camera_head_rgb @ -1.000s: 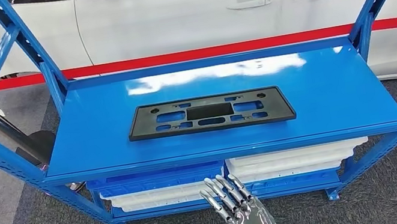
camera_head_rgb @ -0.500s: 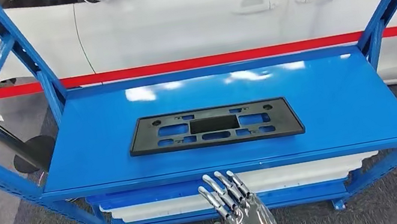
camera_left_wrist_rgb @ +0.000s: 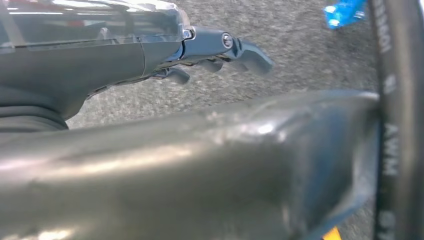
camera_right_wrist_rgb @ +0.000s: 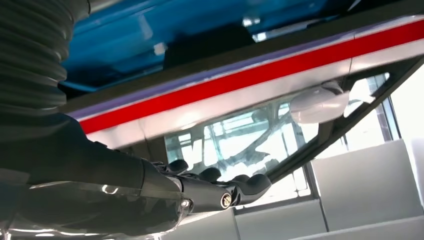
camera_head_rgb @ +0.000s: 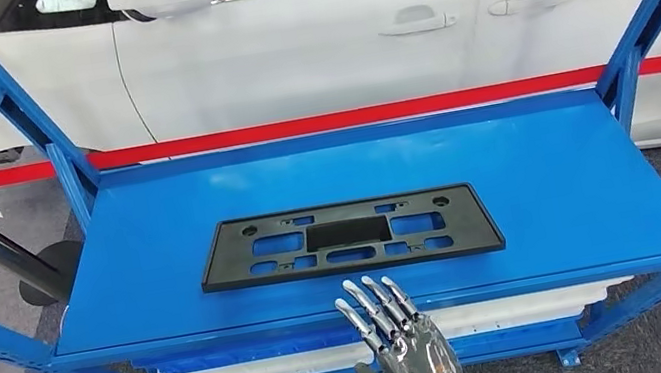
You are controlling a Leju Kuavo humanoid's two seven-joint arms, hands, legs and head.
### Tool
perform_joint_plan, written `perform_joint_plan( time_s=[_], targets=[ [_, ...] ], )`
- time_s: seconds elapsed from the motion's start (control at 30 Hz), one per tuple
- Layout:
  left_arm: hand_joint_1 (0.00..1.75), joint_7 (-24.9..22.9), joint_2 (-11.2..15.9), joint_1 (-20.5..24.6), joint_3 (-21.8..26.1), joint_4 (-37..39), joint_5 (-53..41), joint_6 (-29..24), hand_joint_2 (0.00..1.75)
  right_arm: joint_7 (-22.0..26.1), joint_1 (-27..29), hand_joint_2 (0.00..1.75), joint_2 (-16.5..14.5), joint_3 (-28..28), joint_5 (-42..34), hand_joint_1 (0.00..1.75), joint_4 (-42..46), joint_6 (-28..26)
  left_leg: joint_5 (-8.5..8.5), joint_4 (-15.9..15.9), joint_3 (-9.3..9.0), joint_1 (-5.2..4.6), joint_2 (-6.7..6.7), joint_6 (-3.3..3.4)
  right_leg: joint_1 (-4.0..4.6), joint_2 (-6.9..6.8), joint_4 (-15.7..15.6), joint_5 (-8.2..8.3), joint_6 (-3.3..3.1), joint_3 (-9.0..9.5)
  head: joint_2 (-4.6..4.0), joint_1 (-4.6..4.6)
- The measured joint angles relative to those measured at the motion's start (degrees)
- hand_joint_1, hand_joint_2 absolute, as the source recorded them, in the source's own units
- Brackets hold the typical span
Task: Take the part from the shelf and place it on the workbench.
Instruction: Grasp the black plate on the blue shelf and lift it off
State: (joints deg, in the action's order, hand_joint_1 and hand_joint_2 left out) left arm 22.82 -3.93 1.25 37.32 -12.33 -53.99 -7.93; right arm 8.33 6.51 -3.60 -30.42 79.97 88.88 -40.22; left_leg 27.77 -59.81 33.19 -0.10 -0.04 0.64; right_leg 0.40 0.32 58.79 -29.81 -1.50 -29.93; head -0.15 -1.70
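Part lies flat on shelf; right hand, wrist cut off, spreads empty fingers.

The right hand has silver segmented fingers on a glossy grey palm shell (a green mark near the wrist); the left hand looks dark grey with a visible screw.

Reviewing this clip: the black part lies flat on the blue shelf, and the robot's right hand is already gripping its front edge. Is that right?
Not quite. The black part does lie flat on the blue shelf, but the right hand is not gripping it. The head view shows that hand raised in front of the shelf edge, fingers apart, holding nothing, clear of the part.
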Motion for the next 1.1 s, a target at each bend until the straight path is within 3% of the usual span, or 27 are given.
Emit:
perform_joint_plan(
  time_s=[0.07,0.13,0.23,0.27,0.3,0.37,0.43,0.47,0.57,0.63,0.67,0.73,0.8,1.0,1.07,1.1],
  targets=[
    [0.00,0.0,0.0,-0.1,0.0,0.0,-0.3,0.2,0.00,0.4,-0.2,1.75,-0.4,0.4,-0.4,0.00,-0.2,0.0,-0.84,0.8,-0.61,0.22,0.02,0.56,0.05,-0.04,0.0,-0.47,0.72,0.32,0.00,-0.01],
    [0.00,0.0,0.0,0.0,0.0,0.0,-0.6,0.4,0.00,0.6,-0.6,1.75,-0.8,0.7,-0.8,0.00,-0.4,0.0,-1.17,1.8,-1.56,0.66,0.08,1.10,0.04,-0.15,2.3,-1.78,1.37,-0.51,0.00,-0.01],
    [0.00,0.0,0.0,0.2,0.0,0.0,-0.9,0.5,0.00,0.8,-0.9,1.75,-1.1,0.9,-1.2,0.00,-1.0,0.0,-0.77,2.2,-2.42,0.79,0.09,1.50,-0.58,-0.20,12.4,-5.34,2.14,-6.83,0.00,0.00],
    [0.00,0.0,0.0,0.2,0.0,0.0,-1.0,0.5,0.00,0.8,-0.9,1.75,-1.1,1.0,-1.3,0.00,-1.3,0.0,-0.49,2.2,-2.70,0.79,0.07,1.47,-0.80,-0.21,14.7,-5.40,2.34,-8.77,0.00,0.01],
    [0.00,0.0,-0.1,0.1,0.0,0.0,-1.1,0.5,0.00,0.8,-0.9,1.75,-1.2,1.0,-1.3,0.00,-1.6,0.0,-0.15,2.2,-3.09,0.81,0.04,1.38,-0.99,-0.24,15.1,-4.29,2.50,-9.78,0.00,0.00],
    [0.00,0.0,-0.2,0.0,0.0,0.0,-1.2,0.5,0.00,0.7,-1.1,1.75,-1.3,1.2,-1.3,0.00,-2.2,0.0,0.70,2.2,-4.25,0.88,-0.08,1.01,-1.29,-0.30,9.6,0.86,2.61,-8.54,0.00,0.01],
    [0.00,0.0,-0.3,0.2,0.0,0.0,-1.3,0.5,0.00,0.6,-1.4,1.75,-1.6,1.2,-1.3,0.00,-2.8,0.0,1.64,2.1,-5.09,0.79,-0.21,0.36,-1.22,-0.30,3.0,4.19,2.26,-5.94,0.00,0.01],
    [0.00,0.0,-0.3,0.2,0.0,0.0,-1.4,0.5,0.00,0.4,-1.6,1.75,-1.7,1.2,-1.3,0.00,-3.1,0.0,1.97,2.2,-5.25,0.75,-0.23,0.00,-1.09,-0.27,1.4,4.44,1.97,-5.25,0.00,0.00],
    [0.00,-0.2,-0.4,0.5,0.0,0.0,-1.9,0.5,0.00,-0.2,-2.4,1.75,-2.3,1.3,-1.3,0.00,-4.1,0.0,2.55,2.5,-5.62,0.85,-0.15,-1.07,-0.89,-0.04,0.5,3.73,0.86,-4.77,0.00,-0.01],
    [0.00,-0.2,-0.5,0.6,0.0,0.0,-2.3,0.6,0.00,-0.9,-3.4,1.75,-2.9,1.2,-1.5,0.00,-5.0,0.0,3.83,0.5,-4.98,1.01,-0.09,-1.64,-1.03,-0.02,-0.1,3.59,0.10,-4.22,0.00,-0.01],
    [0.00,-0.2,-0.6,0.7,0.0,0.0,-2.4,0.6,0.00,-1.2,-4.1,1.75,-3.1,1.1,-1.6,0.00,-5.6,0.0,5.14,-2.2,-3.64,1.07,-0.09,-1.82,-1.08,-0.08,-0.3,3.47,-0.22,-3.92,0.00,-0.02],
    [0.00,-0.2,-0.6,0.7,0.0,0.0,-2.7,0.7,0.00,-2.0,-5.3,1.75,-3.4,1.0,-1.8,0.00,-7.1,0.0,8.01,-10.1,0.90,1.07,-0.09,-2.05,-0.87,-0.18,-0.3,3.06,-0.67,-3.48,0.00,-0.02],
    [0.00,-0.3,-0.6,0.7,0.0,0.0,-2.9,0.7,0.00,-2.7,-6.1,1.75,-3.5,0.9,-1.9,0.00,-8.2,0.0,9.15,-15.0,4.08,1.07,-0.09,-2.15,-0.70,-0.19,-0.3,2.77,-0.84,-3.18,0.00,-0.01],
    [0.00,-0.3,-0.6,0.6,0.0,0.0,-3.1,0.8,0.00,-3.0,-6.3,1.75,-3.5,0.8,-1.8,0.00,-8.7,0.0,8.88,-15.8,4.84,1.07,-0.09,-2.14,-0.65,-0.18,-0.3,2.64,-0.85,-3.04,0.00,-0.01],
    [0.00,-0.3,-0.6,0.6,0.0,0.0,-3.3,0.6,0.00,-3.5,-6.7,1.75,-3.5,0.7,-1.7,0.00,-9.5,0.0,6.72,-14.1,4.74,1.07,-0.09,-2.00,-0.57,-0.11,-0.2,2.35,-0.84,-2.64,0.00,-0.01],
    [0.00,-0.4,-0.7,0.7,0.0,0.0,-3.7,0.4,0.00,-4.3,-7.4,1.75,-3.6,0.4,-1.3,0.00,-10.6,0.0,4.08,-9.9,3.41,0.92,-0.10,-1.63,-0.43,-0.03,-0.2,1.93,-0.66,-2.16,0.00,-0.01]
  ],
)
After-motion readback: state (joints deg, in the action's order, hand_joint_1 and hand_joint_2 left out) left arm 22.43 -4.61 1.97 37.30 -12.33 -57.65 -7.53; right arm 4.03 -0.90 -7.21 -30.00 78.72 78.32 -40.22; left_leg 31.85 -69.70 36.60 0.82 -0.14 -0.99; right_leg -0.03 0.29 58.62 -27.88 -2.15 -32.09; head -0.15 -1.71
